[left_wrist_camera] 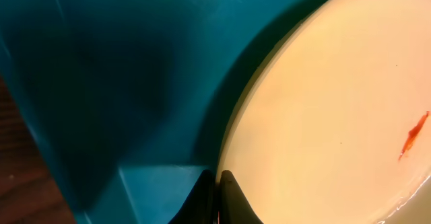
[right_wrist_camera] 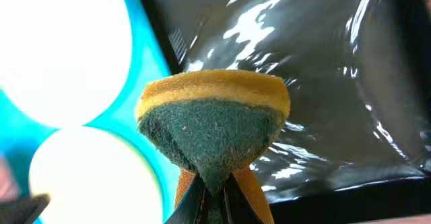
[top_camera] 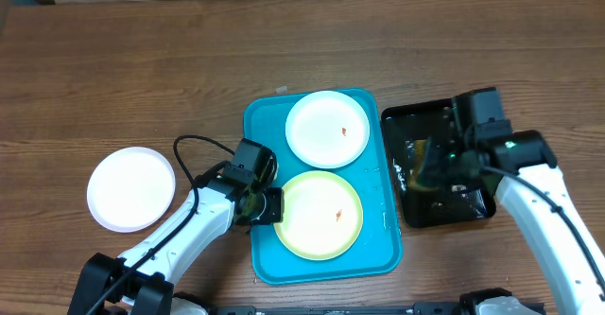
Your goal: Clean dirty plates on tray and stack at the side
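The pale yellow-green round plate (top_camera: 318, 215) lies flat in the near half of the bright turquoise rectangular plastic tray (top_camera: 265, 126), with a small orange-brown stain (left_wrist_camera: 412, 135) near its centre. The left jaws are at this plate's left edge, just inside the tray's rim. They are drawn in to a thin slit, and the plate's rim runs straight into that slit, so they appear to pinch it.

Beyond the left jaws, in the far half of the same tray, lies a white round plate (top_camera: 327, 129) that also has a small orange mark. The two plates lie just beside each other. On the outer side of the left jaws, well apart from them and off the tray, a second white round plate (top_camera: 131, 188) lies on the brown wooden desk (top_camera: 142, 60).

The right jaws are closed tight on a yellow foam sponge with a green scouring face (right_wrist_camera: 213, 123), clamping its narrow end so the green face fans out ahead of them. They hang over the glossy black rectangular tray (top_camera: 416, 126), which sits just beside the turquoise tray's right rim. Both trayed plates lie off to the jaws' left.
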Action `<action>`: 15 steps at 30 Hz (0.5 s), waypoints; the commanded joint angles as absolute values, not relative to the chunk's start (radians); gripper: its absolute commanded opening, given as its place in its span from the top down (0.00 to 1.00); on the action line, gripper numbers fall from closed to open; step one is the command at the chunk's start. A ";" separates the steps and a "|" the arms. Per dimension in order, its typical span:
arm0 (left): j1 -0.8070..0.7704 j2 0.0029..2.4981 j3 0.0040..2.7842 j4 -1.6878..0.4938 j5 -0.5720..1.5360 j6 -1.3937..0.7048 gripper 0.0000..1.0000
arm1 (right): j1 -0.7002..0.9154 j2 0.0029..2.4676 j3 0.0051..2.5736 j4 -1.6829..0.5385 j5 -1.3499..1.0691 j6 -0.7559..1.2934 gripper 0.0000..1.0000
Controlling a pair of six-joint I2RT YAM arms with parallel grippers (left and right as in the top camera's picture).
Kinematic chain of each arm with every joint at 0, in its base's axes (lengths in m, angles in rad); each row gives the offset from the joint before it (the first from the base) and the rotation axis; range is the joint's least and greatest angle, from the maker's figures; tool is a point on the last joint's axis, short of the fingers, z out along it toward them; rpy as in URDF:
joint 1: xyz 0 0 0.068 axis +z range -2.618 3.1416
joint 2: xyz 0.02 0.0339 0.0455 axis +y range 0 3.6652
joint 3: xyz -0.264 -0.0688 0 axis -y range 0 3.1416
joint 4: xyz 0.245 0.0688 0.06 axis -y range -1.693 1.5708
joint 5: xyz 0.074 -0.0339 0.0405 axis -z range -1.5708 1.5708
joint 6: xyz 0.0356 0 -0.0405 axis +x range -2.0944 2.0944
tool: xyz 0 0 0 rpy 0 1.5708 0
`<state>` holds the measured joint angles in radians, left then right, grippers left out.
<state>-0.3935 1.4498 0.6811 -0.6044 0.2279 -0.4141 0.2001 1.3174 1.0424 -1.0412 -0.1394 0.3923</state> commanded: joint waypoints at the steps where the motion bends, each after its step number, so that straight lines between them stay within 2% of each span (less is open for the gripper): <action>1: -0.400 1.453 0.676 -0.601 0.265 -0.499 0.96 | 0.296 1.311 1.054 -1.027 -0.231 0.385 0.96; 8: -0.400 1.453 0.676 -0.600 0.289 -0.570 0.96 | 0.548 1.373 1.005 -0.920 -0.229 0.397 0.96; 15: -0.400 1.453 0.676 -0.599 0.289 -0.608 0.96 | 0.692 1.522 0.950 -0.709 -0.219 0.462 0.96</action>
<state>-0.3935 1.4498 0.6800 -0.6044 0.2764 -0.5644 0.6613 1.4715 0.9649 -0.7441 -0.2203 0.4244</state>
